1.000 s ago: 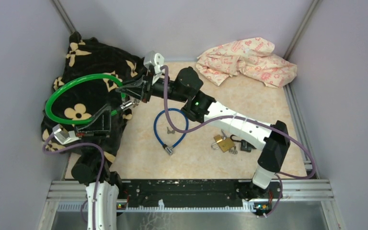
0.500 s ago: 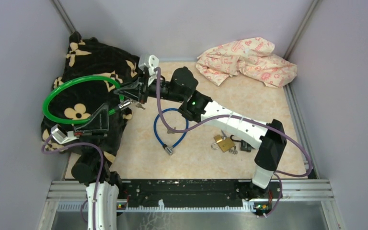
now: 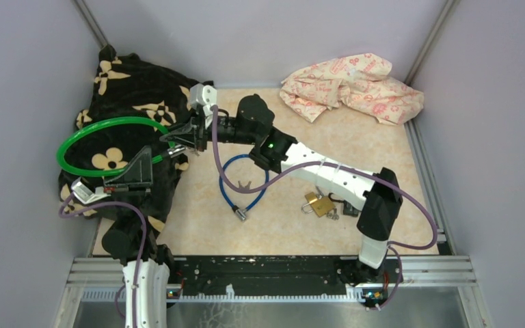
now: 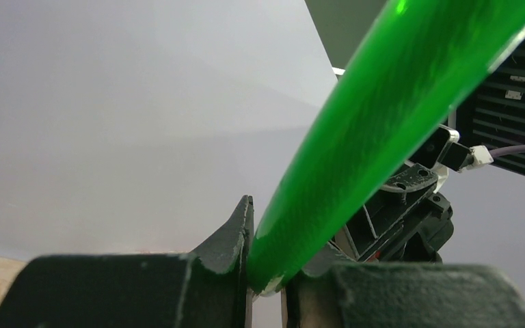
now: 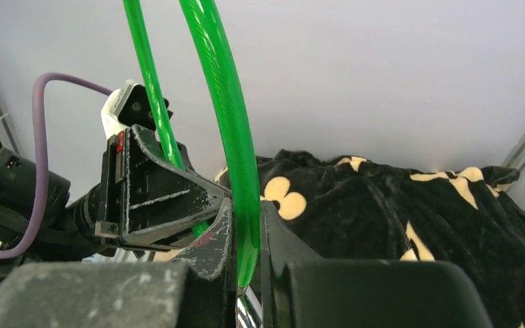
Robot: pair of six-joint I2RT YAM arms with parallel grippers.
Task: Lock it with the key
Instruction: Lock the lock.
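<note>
Two grippers, one green cable lock [image 3: 113, 121], and all three have stayed at the black flowered cloth [image 3: 133, 78] since a second ago. The loop's outer curve now reaches nearer the cloth's left edge and the hoop looks flatter. The right gripper [image 3: 176, 140] has stayed at the cloth's right border. The left gripper [image 3: 152, 156] has barely moved.

Now the poses. We see the right arm [image 3: 328, 174] stretched in a long diagonal across the table [image 3: 383, 157] towards the cloth, its wrist turned so the jaws meet the loop at the cloth's right side. The left arm [image 3: 140, 273] rises by the cloth's near edge, fingers aimed across the fabric at its partner. Both are clamped on the green cable, each pair of jaws pinching the tube, just beside one another. We cannot tell whether a key is in the lock.

A blue cable lock [image 3: 223, 188] lies just off the cloth's right edge. A brass padlock [image 3: 320, 203] lies well beyond that, and a pink-printed cloth [image 3: 352, 82] is bunched far across from it.
</note>
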